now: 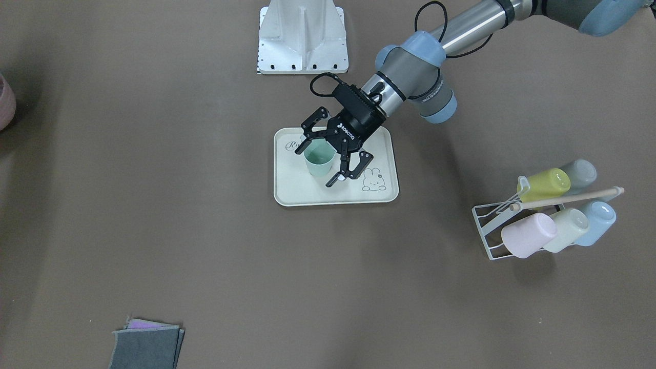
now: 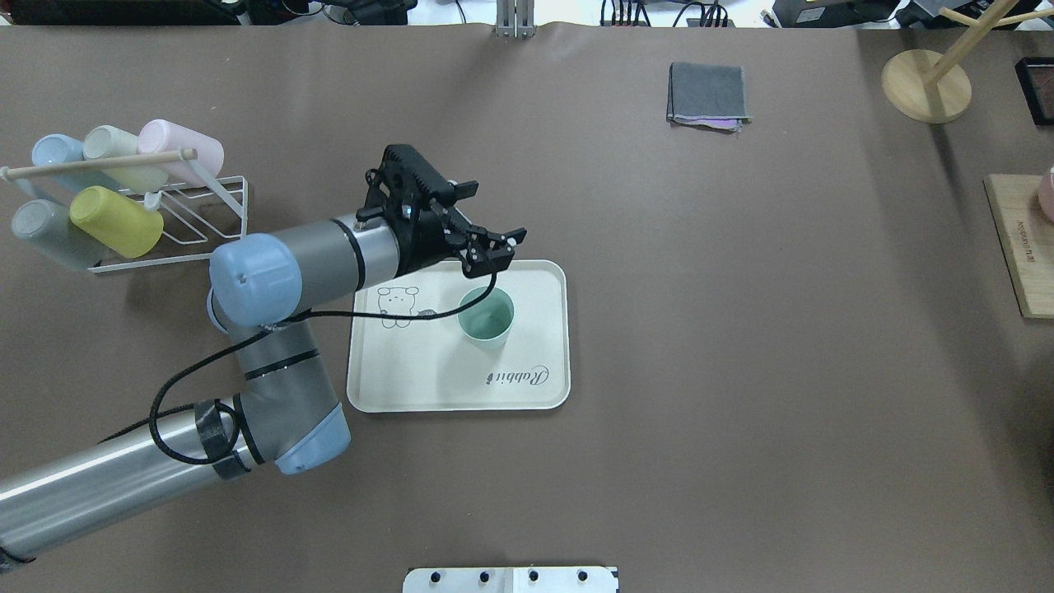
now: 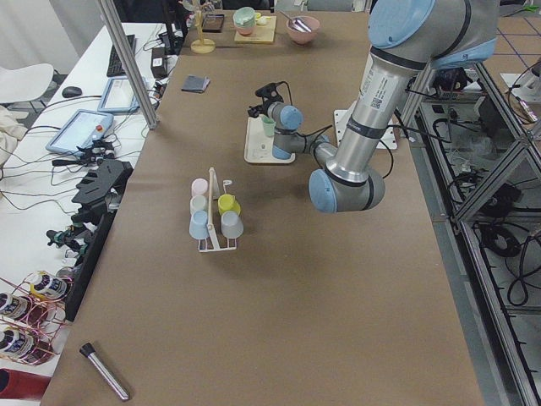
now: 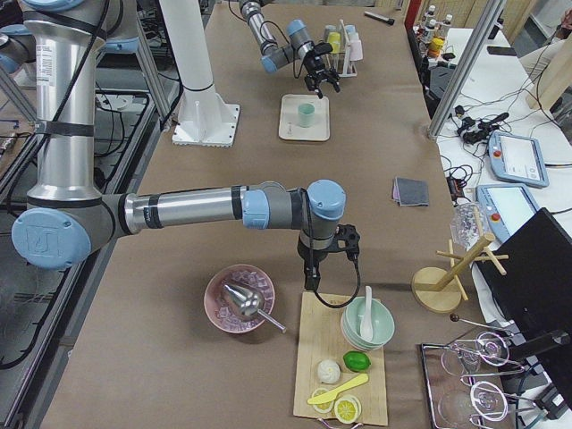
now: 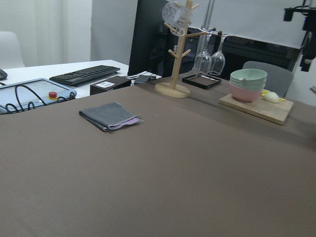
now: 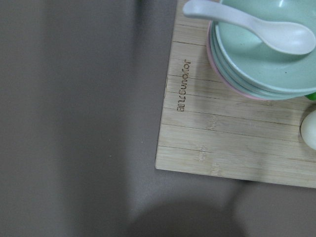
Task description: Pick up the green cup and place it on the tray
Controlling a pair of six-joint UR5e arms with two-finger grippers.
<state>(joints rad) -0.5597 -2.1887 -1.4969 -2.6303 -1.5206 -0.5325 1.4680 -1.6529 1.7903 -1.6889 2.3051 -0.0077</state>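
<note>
The green cup (image 1: 319, 160) stands upright on the cream tray (image 1: 382, 192), near its "Rabbit" end. It also shows in the overhead view (image 2: 486, 315) on the tray (image 2: 412, 387). My left gripper (image 1: 318, 165) is open and empty, its fingers spread wide. It hangs a little above the cup, apart from it, as the overhead view (image 2: 494, 251) and the right side view (image 4: 320, 79) show. My right gripper (image 4: 311, 281) shows only in the right side view, far off over a wooden board's edge (image 6: 217, 148); it is wide open.
A white wire rack (image 2: 206, 222) holding several pastel cups, among them a lime one (image 2: 115, 221), stands on my left. A folded grey cloth (image 2: 708, 95) lies far across the table. The board with stacked bowls (image 6: 266, 54) and a wooden stand (image 2: 926, 86) are on my right.
</note>
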